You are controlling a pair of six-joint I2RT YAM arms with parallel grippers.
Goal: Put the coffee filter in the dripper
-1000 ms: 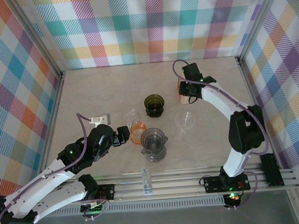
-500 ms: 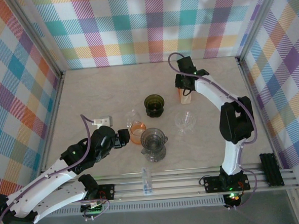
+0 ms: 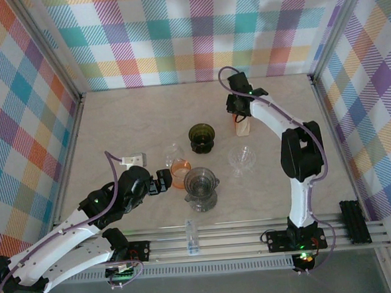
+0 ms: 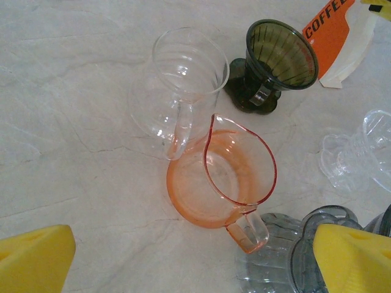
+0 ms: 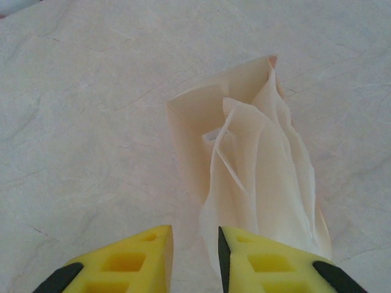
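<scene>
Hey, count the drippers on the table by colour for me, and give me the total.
clear dripper: 1
dark green dripper: 1
grey dripper: 1
Total: 3

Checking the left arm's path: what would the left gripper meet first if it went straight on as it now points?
Likely the orange jug, straight ahead of the open left gripper; depth is unclear.

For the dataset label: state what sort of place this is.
Probably a robot test cell: plaid fabric walls, left arm and right arm bolted to a rail, a green dripper on a marble-look table.
</scene>
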